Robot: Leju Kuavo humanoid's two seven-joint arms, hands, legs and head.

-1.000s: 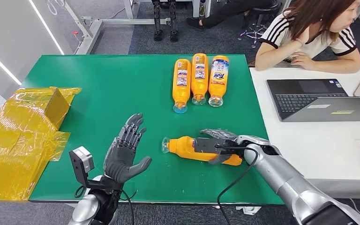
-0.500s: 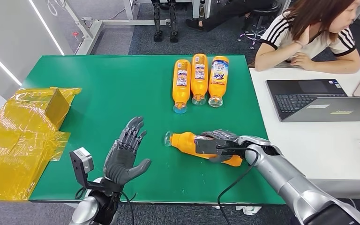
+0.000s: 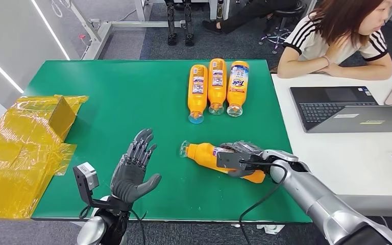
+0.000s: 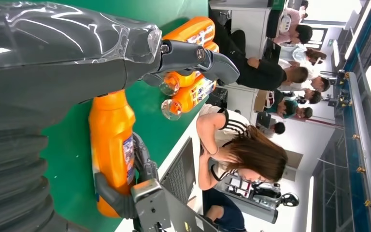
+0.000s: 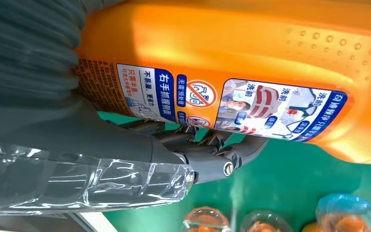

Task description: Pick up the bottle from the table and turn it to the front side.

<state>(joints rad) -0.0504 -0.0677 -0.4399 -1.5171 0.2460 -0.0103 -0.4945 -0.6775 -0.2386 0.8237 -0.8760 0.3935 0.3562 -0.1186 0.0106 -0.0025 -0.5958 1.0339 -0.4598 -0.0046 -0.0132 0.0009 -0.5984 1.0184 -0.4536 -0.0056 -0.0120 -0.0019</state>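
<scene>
An orange detergent bottle with a clear cap lies slanted on the green table, cap end raised toward the left. My right hand grips its body, fingers wrapped around it. In the right wrist view the bottle shows a blue and white label against my fingers. My left hand hovers open, palm up, left of the bottle, holding nothing. The left wrist view shows the held bottle beyond my thumb.
Three more orange bottles lie side by side at the table's far side. Crumpled yellow plastic wrap covers the left edge. A person sits at a white desk on the right with a laptop.
My right hand has closed on the bottle, its cap end shifting slightly right. The left hand has sunk a little. The person lowered an arm.
</scene>
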